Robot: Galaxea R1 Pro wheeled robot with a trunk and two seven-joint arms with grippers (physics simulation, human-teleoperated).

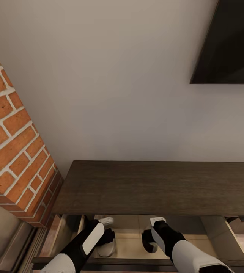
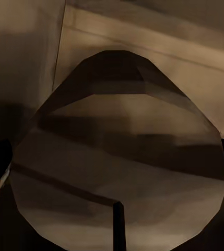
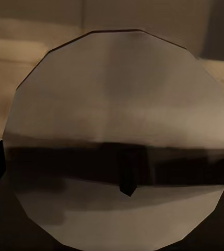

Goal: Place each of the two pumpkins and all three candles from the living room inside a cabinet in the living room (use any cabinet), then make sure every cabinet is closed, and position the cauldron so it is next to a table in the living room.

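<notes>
Both candles [image 2: 117, 172] stand upright inside the cabinet [image 1: 156, 185] drawer.

Head view: bright, even light on the wall [image 1: 118, 83]; soft blur.
Cabinet [image 1: 156, 185]: drawer interior below shaded at 6 o'clock.
Wrist views: dim, brown, blurred; dark corners; faceted candle [image 3: 117, 141] banded by shadow.

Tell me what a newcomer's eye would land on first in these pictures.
The red brick column at the head view's left stands out most against the pale wall, with the dark screen in the upper right corner. Below, the dark-brown cabinet has a drawer pulled open, and both arms reach down into its paler inside, where a white candle lies by the left gripper.
</notes>
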